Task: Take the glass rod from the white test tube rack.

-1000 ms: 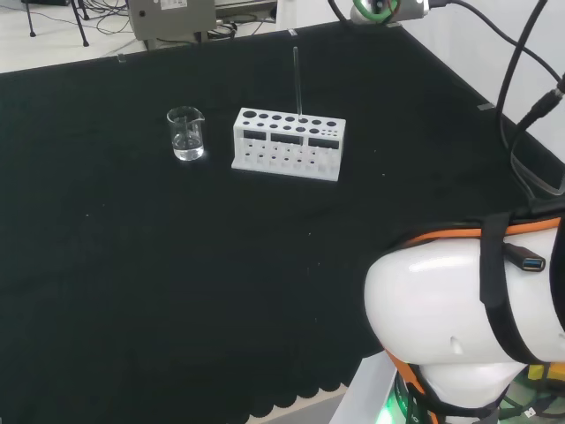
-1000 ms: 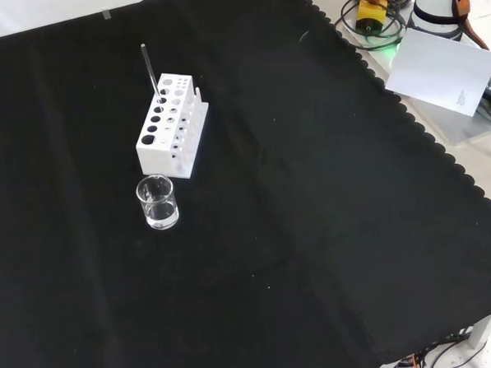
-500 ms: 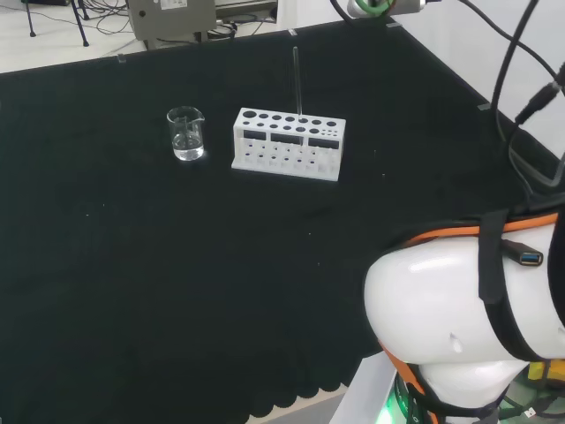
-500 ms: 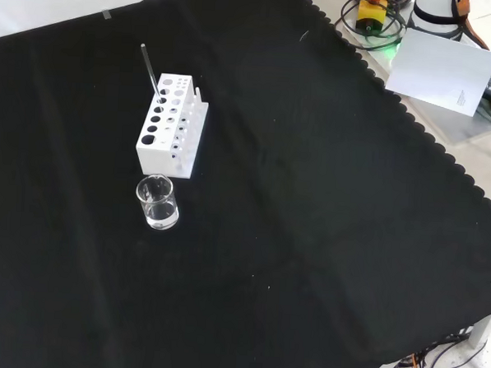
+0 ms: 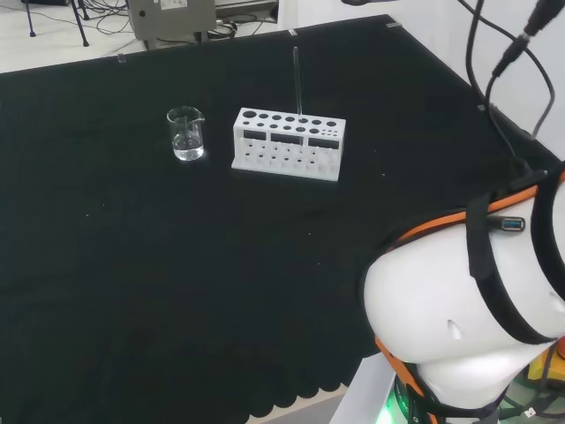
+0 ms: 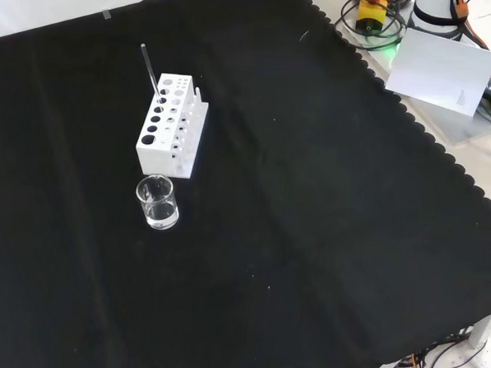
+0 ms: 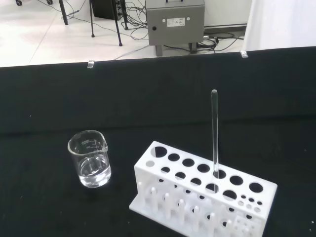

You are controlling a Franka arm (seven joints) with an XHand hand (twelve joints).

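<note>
Head view: rod (image 5: pixel 297 81) stands upright in the rack (image 5: pixel 288 143), upper centre of frame, beaker (image 5: pixel 186 133) just left. Since a second ago only the arm's link, lower right, has shifted; approach beginning. Fingers: cannot tell.

From the wrist camera I see the white test tube rack (image 7: pixel 205 195) at the lower right of the frame, set at a slant on the black cloth (image 7: pixel 148 103); the glass rod (image 7: pixel 214 133) stands upright in one of its larger holes, rising well above the rack's top; I see the small glass beaker (image 7: pixel 90 158) at the lower left, near the rack but apart from it, with a little clear liquid in its bottom; along the top of the frame, past the cloth's far edge, I make out pale floor, cables and a grey metal cabinet (image 7: pixel 176 20).
</note>
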